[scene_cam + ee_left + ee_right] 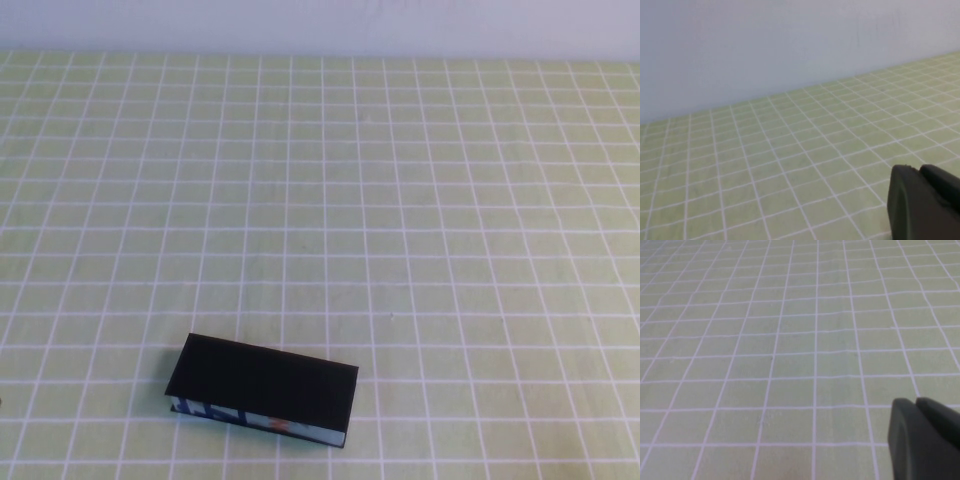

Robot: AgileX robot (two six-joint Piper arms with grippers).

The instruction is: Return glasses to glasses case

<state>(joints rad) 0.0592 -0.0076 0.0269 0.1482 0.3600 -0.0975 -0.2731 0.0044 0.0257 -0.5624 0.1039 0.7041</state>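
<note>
The glasses case (262,388) lies near the front of the table, left of centre, in the high view. It is a matte black box with its lid shut and a blue, white and orange strip (262,421) along its front edge. The glasses are not in view. Neither arm shows in the high view. My left gripper (920,169) shows only in the left wrist view, shut and empty above bare cloth. My right gripper (916,401) shows only in the right wrist view, shut and empty above bare cloth. The case shows in neither wrist view.
A light green tablecloth with a white grid (400,200) covers the whole table. A pale wall (790,45) stands behind the table's far edge.
</note>
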